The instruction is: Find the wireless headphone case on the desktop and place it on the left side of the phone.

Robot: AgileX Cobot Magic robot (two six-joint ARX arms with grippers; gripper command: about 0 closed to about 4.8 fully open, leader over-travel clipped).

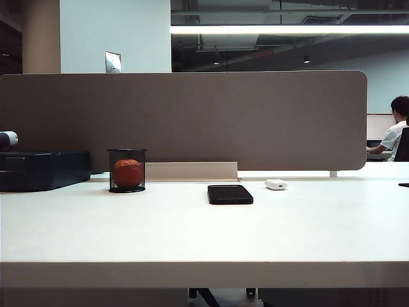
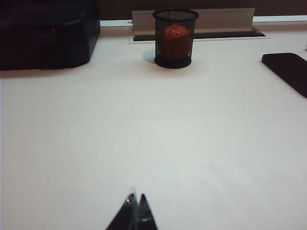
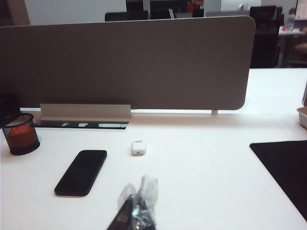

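Exterior view: wireless headphone case (image 1: 276, 184) lies sideways, centre-right, beside the phone (image 1: 230, 194). Left gripper (image 2: 135, 199) and right gripper (image 3: 139, 191) are both closed, empty.

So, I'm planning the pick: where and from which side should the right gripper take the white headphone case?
From above, pinching across its narrower width. The wireless headphone case lies flat and low on the desktop, clear of the phone, leaving both sides free. The right gripper is shut, so it must open first.
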